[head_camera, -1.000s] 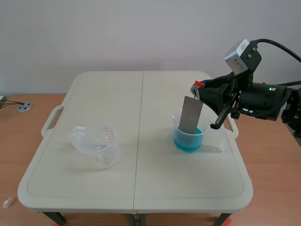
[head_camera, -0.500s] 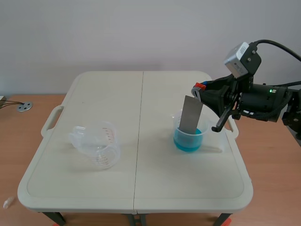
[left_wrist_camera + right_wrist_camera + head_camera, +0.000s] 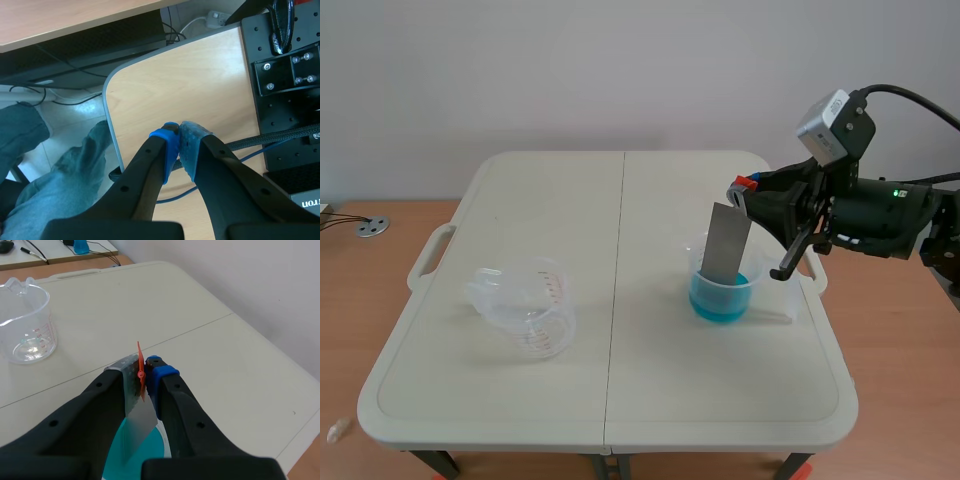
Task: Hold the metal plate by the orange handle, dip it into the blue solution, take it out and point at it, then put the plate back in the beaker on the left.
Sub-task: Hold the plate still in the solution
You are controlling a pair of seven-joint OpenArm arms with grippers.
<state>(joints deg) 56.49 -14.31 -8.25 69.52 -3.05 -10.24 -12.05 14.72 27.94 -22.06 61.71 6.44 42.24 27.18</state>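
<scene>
The handle (image 3: 140,365) sits pinched between the jaws of the right gripper (image 3: 742,188). The metal plate (image 3: 725,243) hangs below them, its lower end in the solution (image 3: 710,302) inside the beaker (image 3: 753,288) directly under the jaws. The empty beaker (image 3: 535,312) stands on the table (image 3: 620,400) well ahead of the jaws and off to one side.

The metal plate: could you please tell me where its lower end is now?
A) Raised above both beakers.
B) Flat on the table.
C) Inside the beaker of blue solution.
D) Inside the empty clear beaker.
C: the metal plate stands with its lower end inside the beaker of blue solution, held by its orange handle in the right gripper.
</scene>
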